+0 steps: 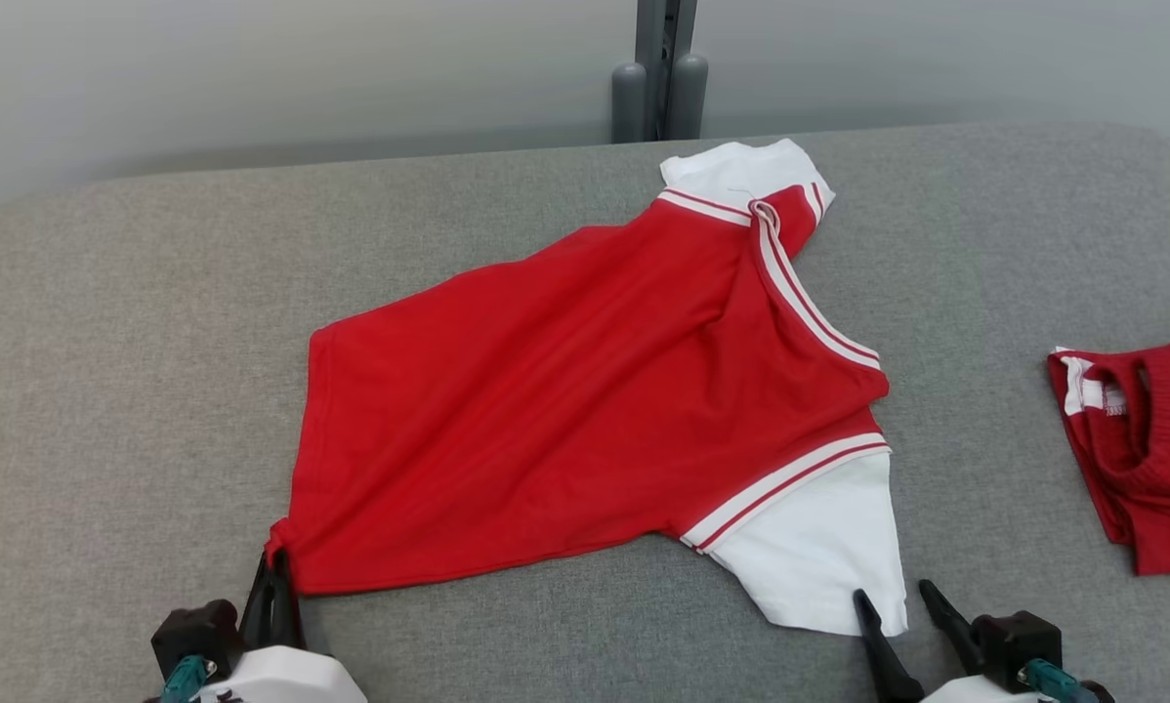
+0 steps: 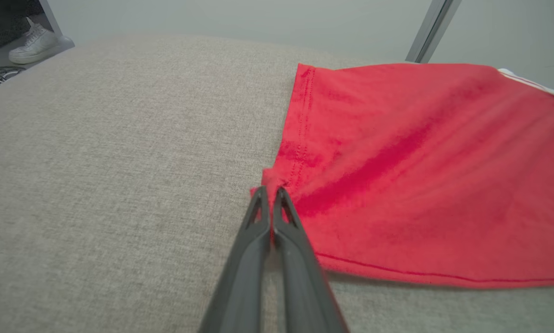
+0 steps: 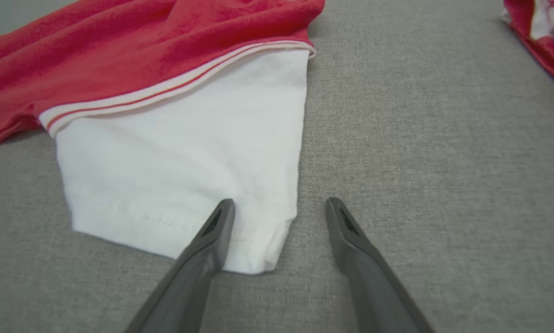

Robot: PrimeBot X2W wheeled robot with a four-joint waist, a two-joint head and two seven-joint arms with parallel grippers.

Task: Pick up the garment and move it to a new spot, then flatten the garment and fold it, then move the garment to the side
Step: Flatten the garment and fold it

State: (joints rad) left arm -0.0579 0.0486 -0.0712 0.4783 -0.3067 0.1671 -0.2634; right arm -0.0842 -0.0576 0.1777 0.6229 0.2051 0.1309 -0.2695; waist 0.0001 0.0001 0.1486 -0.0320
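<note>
The garment [image 1: 585, 391] lies on the grey surface [image 1: 106, 342], long axis running left-right, its near hem corner clamped in the left end effector [image 1: 277, 571], while the right end effector [image 1: 892, 589] stands wide apart, straddling the near white sleeve [image 1: 819, 547] edge.

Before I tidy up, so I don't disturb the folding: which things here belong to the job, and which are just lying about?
Job: garment; left gripper, shut on its hem corner; right gripper, open at the near white sleeve.
Lying about: smaller red top at the right; white shoe.
</note>
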